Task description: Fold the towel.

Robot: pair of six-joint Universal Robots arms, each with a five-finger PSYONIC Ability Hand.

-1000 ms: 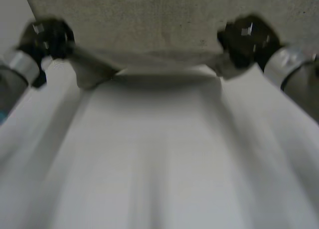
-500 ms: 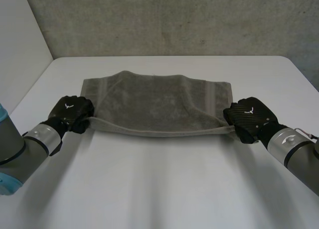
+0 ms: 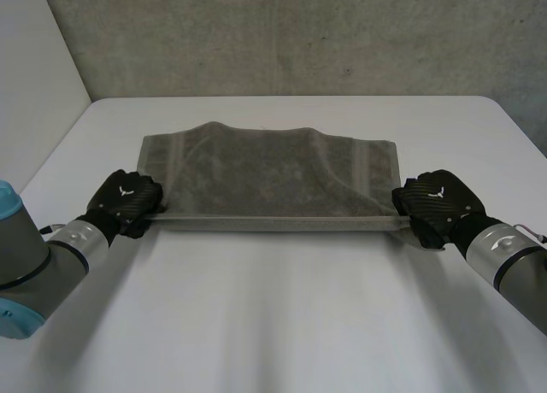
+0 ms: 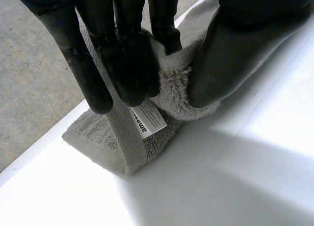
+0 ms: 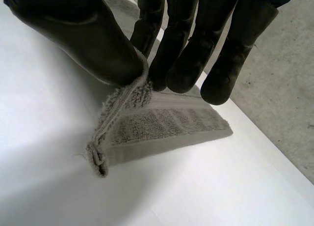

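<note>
A grey-brown towel [image 3: 269, 175] lies doubled over across the middle of the white table [image 3: 282, 316], its near edge pulled into a straight line. My left hand [image 3: 128, 198] is at the towel's near left corner. In the left wrist view the corner of the towel [image 4: 127, 147], with a white label [image 4: 147, 120], is pinched between the thumb and fingers of the left hand [image 4: 122, 49]. My right hand [image 3: 436, 203] is at the near right corner. There the thumb of the right hand [image 5: 98, 39] and the fingers pinch the towel's [image 5: 162, 125] hemmed edge just above the table.
A grey concrete wall [image 3: 299, 34] stands behind the table's far edge. Bare white tabletop stretches from the towel toward me, with both forearms resting low over its left and right sides.
A second ago both hands held the towel high and close to the camera. They have since brought it down onto the table, and its sagging near edge is now drawn straight.
</note>
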